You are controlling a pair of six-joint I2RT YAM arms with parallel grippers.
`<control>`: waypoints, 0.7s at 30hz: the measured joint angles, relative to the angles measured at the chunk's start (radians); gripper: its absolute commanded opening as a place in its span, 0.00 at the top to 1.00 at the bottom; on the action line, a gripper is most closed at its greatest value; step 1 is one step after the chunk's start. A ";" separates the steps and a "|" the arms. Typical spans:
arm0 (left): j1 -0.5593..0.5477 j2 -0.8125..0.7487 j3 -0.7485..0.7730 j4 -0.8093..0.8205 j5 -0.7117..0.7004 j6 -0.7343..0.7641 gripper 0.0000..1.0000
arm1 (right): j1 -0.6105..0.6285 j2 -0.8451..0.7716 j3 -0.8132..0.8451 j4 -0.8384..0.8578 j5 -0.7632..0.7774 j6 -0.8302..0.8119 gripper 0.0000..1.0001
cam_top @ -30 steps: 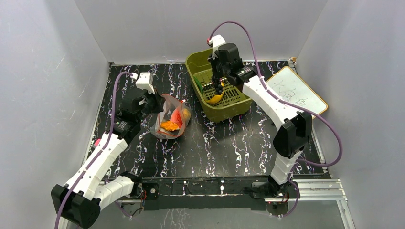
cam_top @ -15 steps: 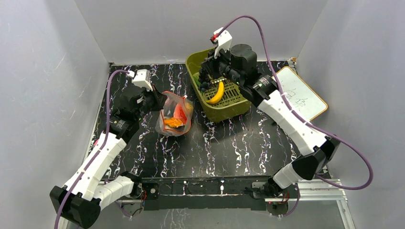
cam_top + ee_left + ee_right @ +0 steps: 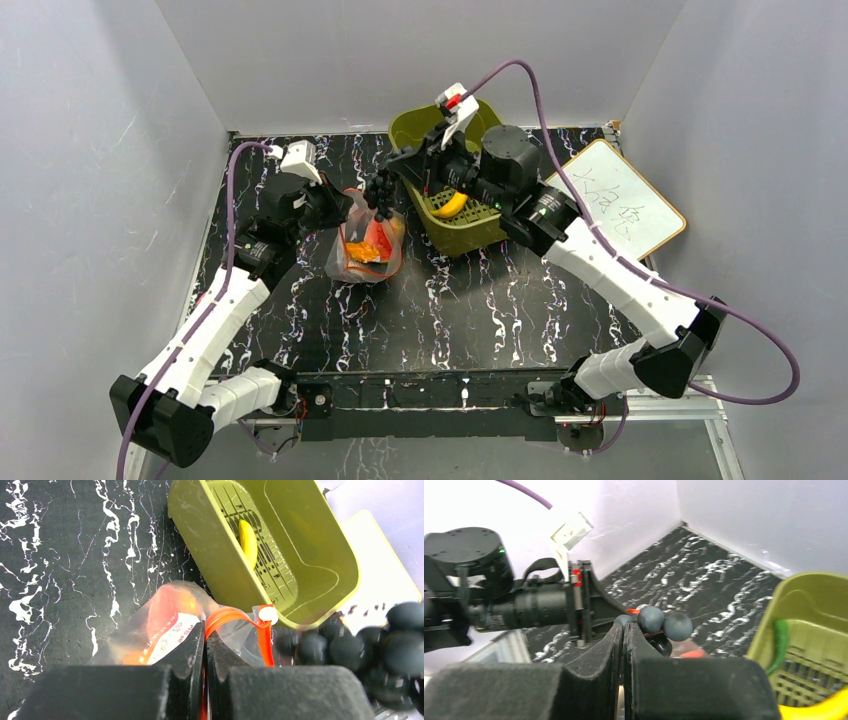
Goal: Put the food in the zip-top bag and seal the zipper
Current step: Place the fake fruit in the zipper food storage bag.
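Dark purple toy grape bunch (image 3: 380, 190) of round beads pinched by its top in right jaws, closed tight on it, dangling just over mouth of clear, crinkly zip-top bag (image 3: 345, 262). From left wrist cam: blurred dark balls (image 3: 350, 645) just beside thin red-orange zipper strip (image 3: 232, 616), a touch to basket side of opening. From right wrist cam: beads (image 3: 659, 622) poking out past closed fingertips, w/ orange rim showing just below.

Bag standing mouth-up on black, white-veined surface (image 3: 480, 300), between the two arms, just left of olive-green slotted plastic basket (image 3: 470, 235). Inside it: orange and red pieces (image 3: 368, 245), prob. watermelon slice & orange; can't separate further. Left jaws together on near lip of bag, clamped on zipper strip, holding mouth up & open. Strip bowed into a loop away from that grip.

Key relation: bunch above mouth & slightly toward basket from its centre, long axis hanging vertical. Straight drop likely ok only after a small shift toward left arm. Right arm nearer & carrying; left only steadying. Risk, as judged: beads catching zipper lip & folding it shut, or tipping bag.

Step in hand: grape delivery, approx mid-task. Yellow toy banana (image 3: 452, 204) lying in basket, plus green piece (image 3: 780, 640) against basket wall; zipper not yet sealed. White board w/ handwriting (image 3: 620, 205) beyond basket on right, not involved.
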 measured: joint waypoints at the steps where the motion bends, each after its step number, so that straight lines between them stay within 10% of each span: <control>1: 0.000 0.001 0.000 0.000 -0.002 -0.010 1.00 | 0.004 -0.010 -0.025 0.030 -0.008 0.027 1.00; 21: 0.000 0.001 0.000 0.033 0.066 -0.188 1.00 | 0.053 -0.007 -0.406 0.394 -0.071 0.389 1.00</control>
